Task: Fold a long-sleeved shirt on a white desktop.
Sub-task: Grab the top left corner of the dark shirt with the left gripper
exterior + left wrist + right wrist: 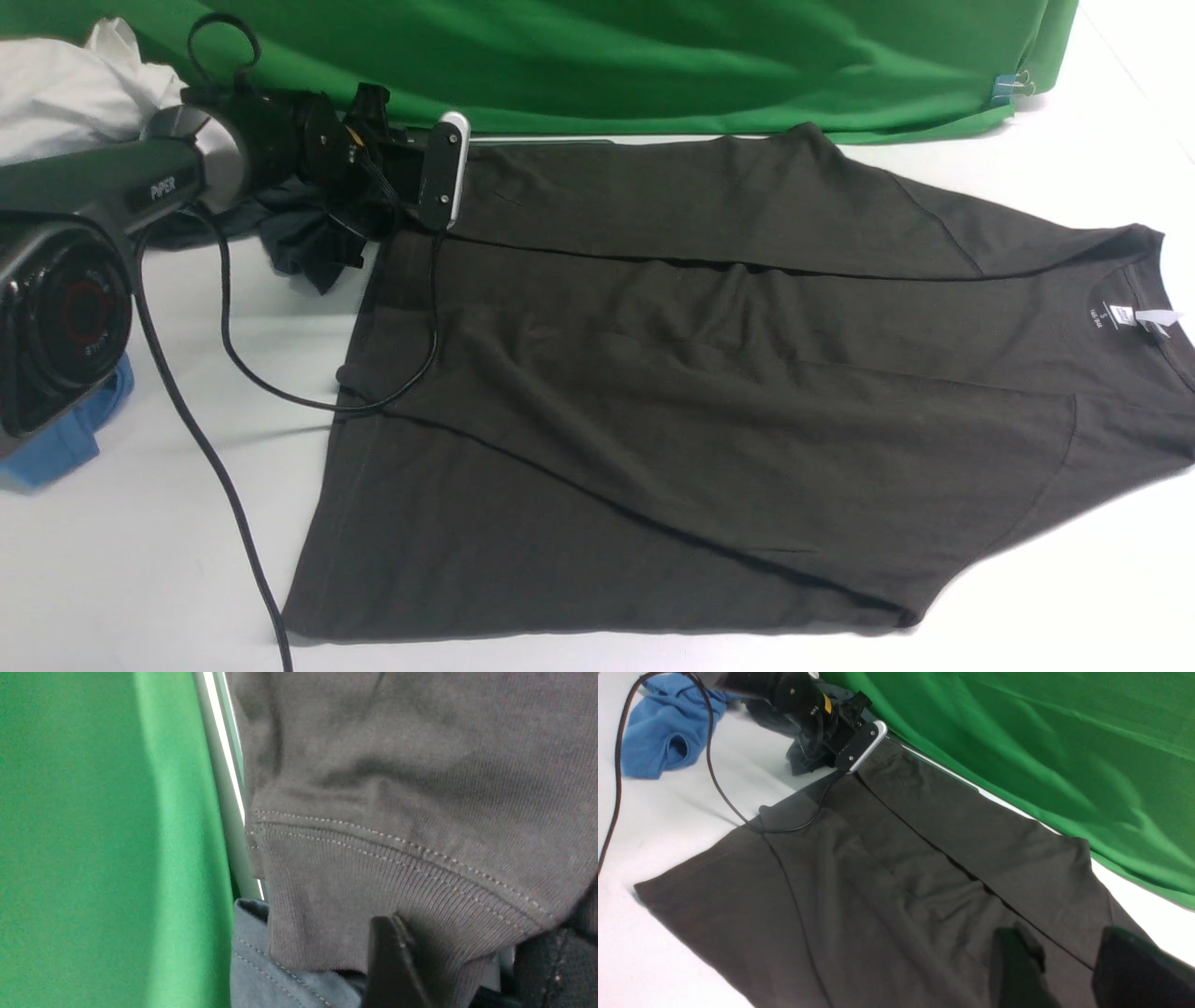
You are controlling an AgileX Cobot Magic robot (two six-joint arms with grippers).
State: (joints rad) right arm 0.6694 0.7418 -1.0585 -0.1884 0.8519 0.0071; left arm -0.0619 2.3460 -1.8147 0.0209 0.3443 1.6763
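Front view: the long-sleeved shirt point(709, 392) lies flat on the white desktop point(140, 560), with its sleeves folded inward. The left gripper point(467, 970) straddles the ribbed cuff point(373, 891), probably to settle it. Whether it pinches, I cannot tell. The right gripper point(1069, 961) hovers above the shirt, unclenched and empty.

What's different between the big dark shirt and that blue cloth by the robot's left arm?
Colour: the long-sleeved shirt is dark olive-brown; the blue cloth is bright blue. Pose: the shirt lies spread out flat; the blue cloth sits bunched in a heap. Spread: the shirt covers far more of the white desktop than the blue cloth. Both are fabric on that desktop.
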